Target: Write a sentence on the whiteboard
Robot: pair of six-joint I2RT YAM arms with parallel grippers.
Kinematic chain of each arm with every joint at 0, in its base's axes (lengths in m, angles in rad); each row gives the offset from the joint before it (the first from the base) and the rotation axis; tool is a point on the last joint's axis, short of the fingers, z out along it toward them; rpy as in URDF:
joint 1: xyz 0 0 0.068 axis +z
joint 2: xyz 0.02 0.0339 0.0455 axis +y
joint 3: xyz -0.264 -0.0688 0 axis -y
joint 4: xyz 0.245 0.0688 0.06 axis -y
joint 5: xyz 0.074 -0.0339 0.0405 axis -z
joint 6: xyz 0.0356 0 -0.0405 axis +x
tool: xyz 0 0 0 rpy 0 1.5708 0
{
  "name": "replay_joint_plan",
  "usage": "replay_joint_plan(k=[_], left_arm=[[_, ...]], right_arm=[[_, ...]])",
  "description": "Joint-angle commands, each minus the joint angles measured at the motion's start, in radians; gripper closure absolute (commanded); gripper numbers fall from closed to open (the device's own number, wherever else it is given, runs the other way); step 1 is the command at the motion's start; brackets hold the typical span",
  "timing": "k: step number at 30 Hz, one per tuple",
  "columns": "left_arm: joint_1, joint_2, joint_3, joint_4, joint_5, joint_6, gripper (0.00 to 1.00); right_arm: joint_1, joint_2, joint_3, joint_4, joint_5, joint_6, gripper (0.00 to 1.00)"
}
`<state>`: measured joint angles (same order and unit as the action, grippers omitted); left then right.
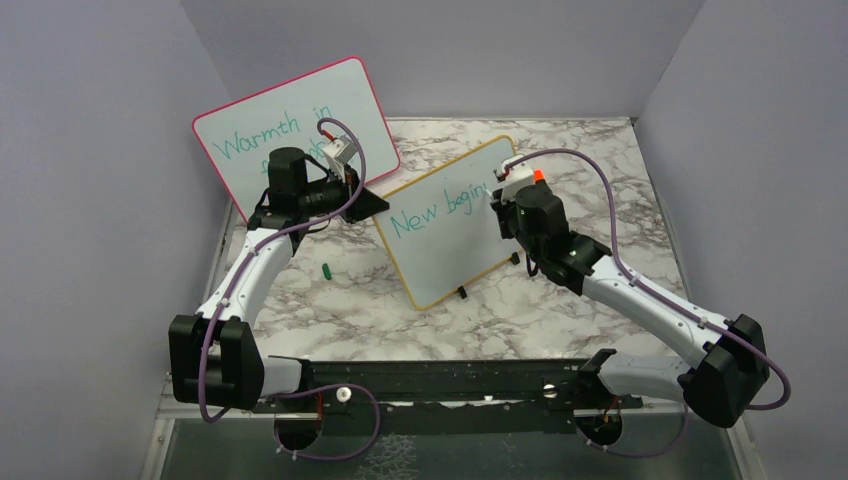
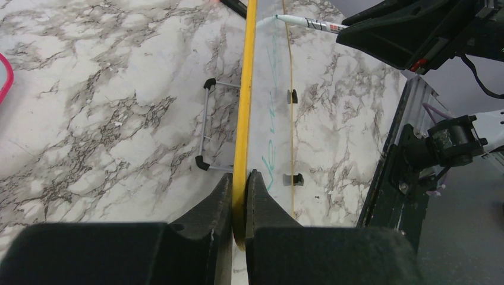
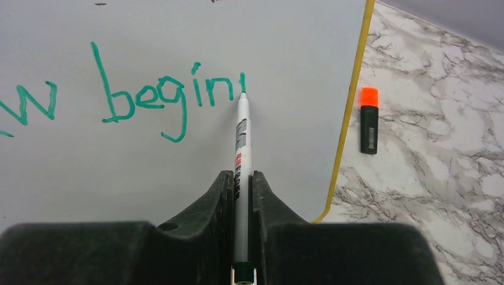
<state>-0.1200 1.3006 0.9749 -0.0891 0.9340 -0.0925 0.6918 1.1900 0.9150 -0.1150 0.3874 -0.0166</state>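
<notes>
The whiteboard (image 1: pixel 450 262), yellow-framed, stands tilted on small black feet at the table's middle. My left gripper (image 1: pixel 373 201) is shut on the left end of its frame (image 2: pixel 243 113), one black finger on each face. The sentence (image 1: pixel 441 211) reads "New begin" in teal, followed by one short stroke (image 3: pixel 148 98). My right gripper (image 3: pixel 241 178) is shut on a white marker (image 3: pixel 242 142). The marker's tip touches the board surface (image 3: pixel 119 178) just past the last teal stroke. In the left wrist view the marker (image 2: pixel 309 24) reaches the board from the right.
A larger pink-framed whiteboard (image 1: pixel 290 125) with teal writing stands behind the left arm. An orange-capped black highlighter (image 3: pixel 369 122) lies on the marble just right of the yellow frame. A small green cap (image 1: pixel 326 269) lies on the table left of the board. A wire stand (image 2: pixel 207 124) props the board's back.
</notes>
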Motion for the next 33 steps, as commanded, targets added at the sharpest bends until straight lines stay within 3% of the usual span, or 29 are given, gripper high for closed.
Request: replay_joint_plan(k=[1, 33], left_arm=[[-0.005, 0.024, -0.012, -0.064, -0.089, 0.085, 1.00], [-0.005, 0.020, -0.012, -0.064, -0.083, 0.085, 1.00]], right_arm=[[-0.006, -0.011, -0.012, -0.018, -0.009, 0.014, 1.00], [-0.019, 0.022, 0.061, 0.061, 0.002, -0.022, 1.00]])
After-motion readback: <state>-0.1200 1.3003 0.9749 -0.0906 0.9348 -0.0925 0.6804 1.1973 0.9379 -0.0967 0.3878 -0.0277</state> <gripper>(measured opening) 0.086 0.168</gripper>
